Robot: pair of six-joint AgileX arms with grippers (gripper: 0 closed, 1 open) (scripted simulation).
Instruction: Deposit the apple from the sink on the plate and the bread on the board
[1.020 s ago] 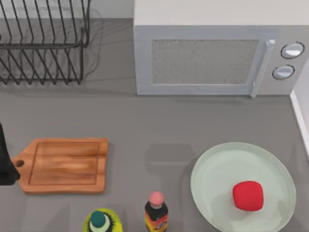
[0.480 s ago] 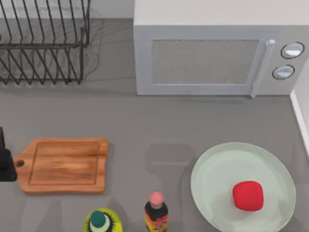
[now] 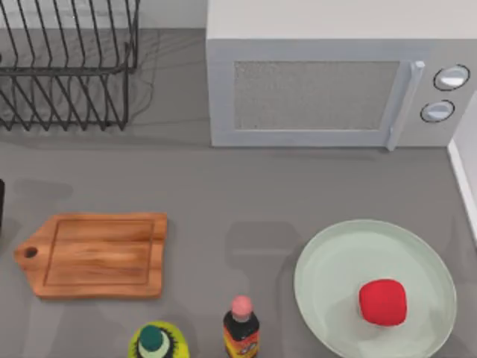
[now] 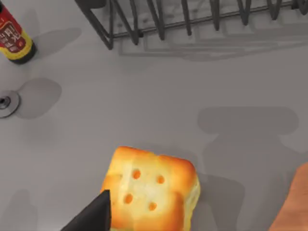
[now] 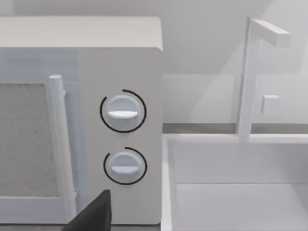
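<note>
The apple [image 3: 382,302], a glossy bright-red, slightly blocky fruit, sits on the plate [image 3: 328,261], a wide round mint-green dish with a shallow rim, at the table's right front. The board [image 3: 100,255] is a rectangular orange-brown slab of grained wood with a groove round its edge and a holed handle pointing left; its top is bare. In the left wrist view the bread [image 4: 151,190] is a boxy golden loaf chunk with toasted orange-brown edges and small holes on top, lying flat on smooth grey ground. One dark finger [image 4: 94,214] of the left tool hovers above the loaf's near edge; whether that tool is spread or pinching cannot be told. A corner of the board lies just beside the loaf. A black wire dish rack [image 3: 67,63] stands at the table's [image 3: 223,186] back left, a white microwave [image 3: 328,82] with two round knobs at the back right, and two bottles, one pink-capped [image 3: 241,327] and one green-capped [image 3: 155,341], at the front. The right wrist view faces the microwave's knobs, a white sink basin [image 5: 236,192] and its squared faucet [image 5: 255,72]; a dark finger [image 5: 96,214] of the right tool shows, its state unclear.
</note>
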